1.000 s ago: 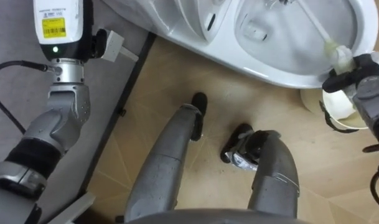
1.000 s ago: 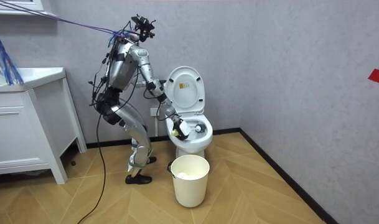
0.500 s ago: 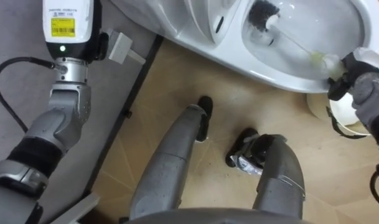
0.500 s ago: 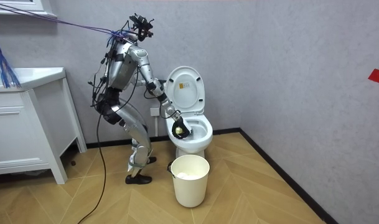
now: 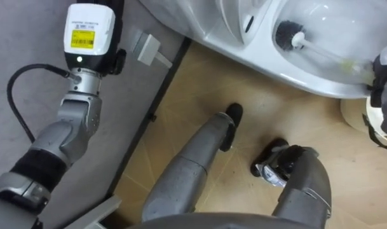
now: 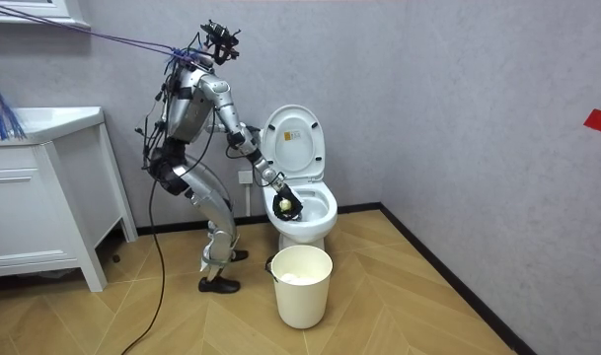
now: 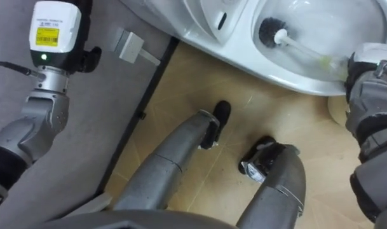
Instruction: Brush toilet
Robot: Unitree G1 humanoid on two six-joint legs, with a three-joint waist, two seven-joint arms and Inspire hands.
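Brush point(image 5: 287, 35) is down in the toilet point(image 5: 307, 81) bowl, its dark round bristle head against the inner wall at the hinge end. The thin pale handle runs across the bowl to the right robot hand point(image 7: 366, 79), which is clamped round the yellow-green grip just outside the rim.

1 second ago the head was further up the bowl. By 0.5 seconds ago it had come to this end, and it sits in much the same spot now. The slide of everything else in the eye views is the robot's head moving. From where I stand, the arm has drawn slightly back toward the robot's side of the rim. I take that as a scrub in progress on one patch, with most of the bowl yet to do.

The left robot hand point(image 5: 90, 35) is up by the grey wall point(image 6: 458, 99); I cannot tell its state.

The toilet is glossy white ceramic, smooth and oval, with its lid up. A round white bin point(image 6: 301, 286) stands before it on the wood-pattern floor point(image 5: 180, 95).
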